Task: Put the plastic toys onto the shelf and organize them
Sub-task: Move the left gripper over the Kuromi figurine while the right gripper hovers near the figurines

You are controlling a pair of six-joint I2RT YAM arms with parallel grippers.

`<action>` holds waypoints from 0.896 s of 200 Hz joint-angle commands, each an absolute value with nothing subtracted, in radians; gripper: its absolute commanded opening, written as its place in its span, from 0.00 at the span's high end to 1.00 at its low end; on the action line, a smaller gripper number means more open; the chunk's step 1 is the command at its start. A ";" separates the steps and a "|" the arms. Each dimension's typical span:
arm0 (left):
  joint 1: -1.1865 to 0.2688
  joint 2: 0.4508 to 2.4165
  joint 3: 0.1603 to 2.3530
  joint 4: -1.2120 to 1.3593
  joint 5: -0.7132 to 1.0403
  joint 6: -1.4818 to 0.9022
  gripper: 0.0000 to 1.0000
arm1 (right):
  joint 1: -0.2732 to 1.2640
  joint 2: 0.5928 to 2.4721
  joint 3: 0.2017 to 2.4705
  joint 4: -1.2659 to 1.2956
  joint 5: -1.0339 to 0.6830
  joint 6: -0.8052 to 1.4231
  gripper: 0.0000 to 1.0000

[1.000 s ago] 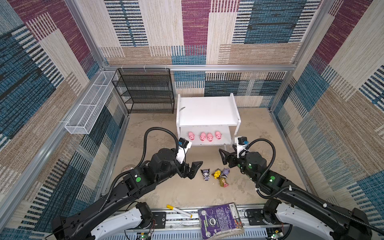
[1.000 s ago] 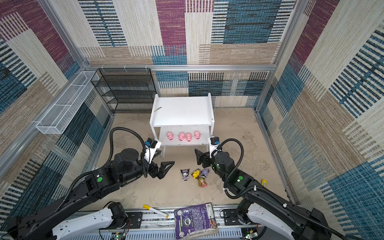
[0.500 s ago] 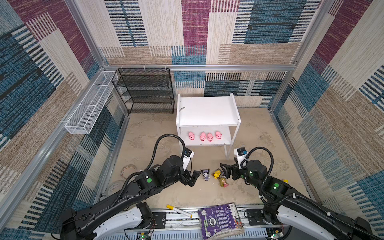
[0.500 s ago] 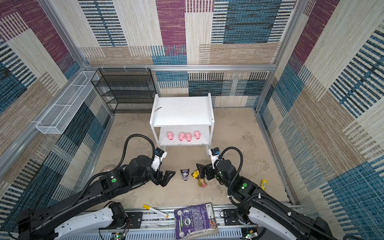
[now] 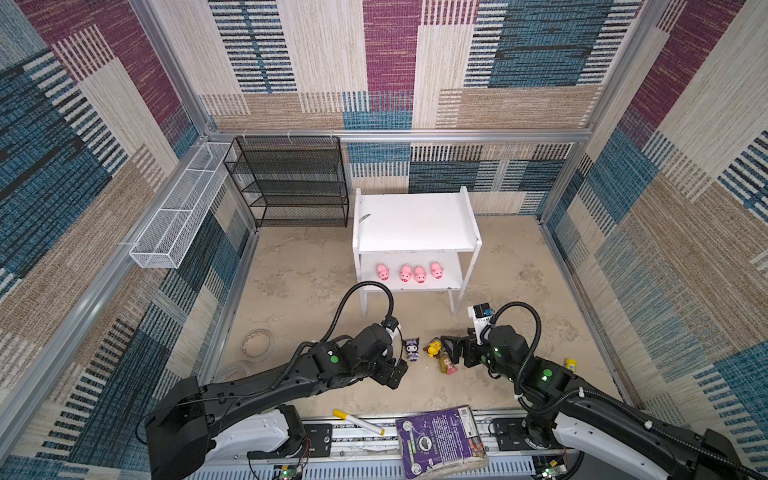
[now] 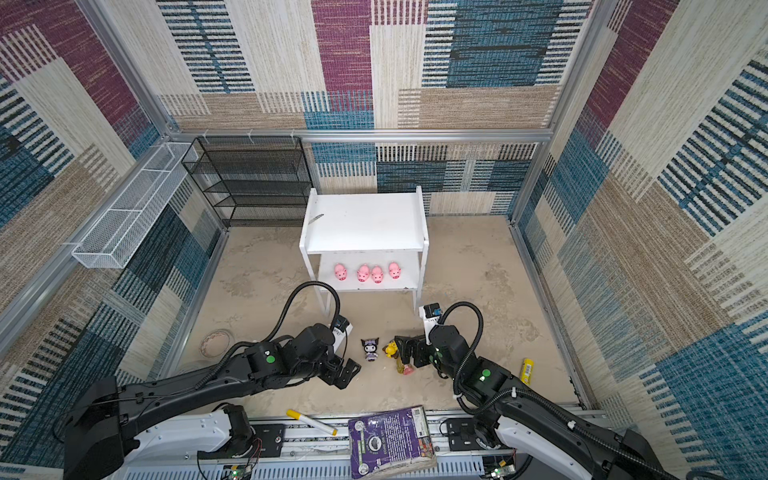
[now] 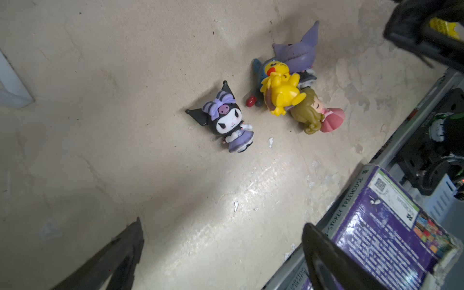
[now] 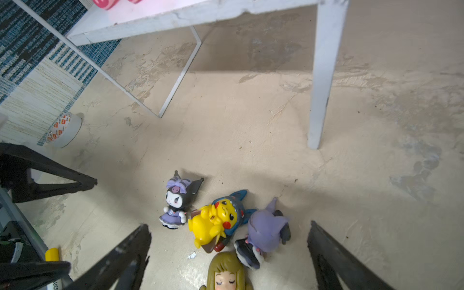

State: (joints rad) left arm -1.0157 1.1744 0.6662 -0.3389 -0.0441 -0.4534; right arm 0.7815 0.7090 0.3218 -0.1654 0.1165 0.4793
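Stereo overhead, wrist cams close, sharing toys (image 7: 283, 93)

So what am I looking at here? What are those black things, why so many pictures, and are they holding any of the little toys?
Those are two robot arms, each ending in a two-fingered gripper. Two pictures come from a camera pair overhead; the other two come from a camera on each wrist, looking past the fingers. The left gripper and right gripper are both open and hold nothing. Between them on the floor are four figurines: a black-purple eared one, a yellow hooded one, a lilac one and a blonde girl. Four pink pigs stand on the lower board of the white shelf.
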 commanded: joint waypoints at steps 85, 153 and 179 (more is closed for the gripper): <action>-1.074 1.505 0.910 -0.399 -0.098 -0.649 0.08 | 0.787 0.653 0.328 -0.224 0.160 0.583 0.02; -1.081 1.662 1.008 -0.508 -0.152 -0.712 0.14 | 0.787 0.585 0.307 -0.216 0.138 0.572 0.02; -1.081 1.689 1.018 -0.508 -0.166 -0.717 0.19 | 0.787 0.571 0.302 -0.215 0.134 0.570 0.02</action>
State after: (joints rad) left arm -1.0805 1.6722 1.0042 -0.4744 -0.1291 -0.6849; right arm 0.7853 0.5800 0.3065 -0.2321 0.1394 0.5739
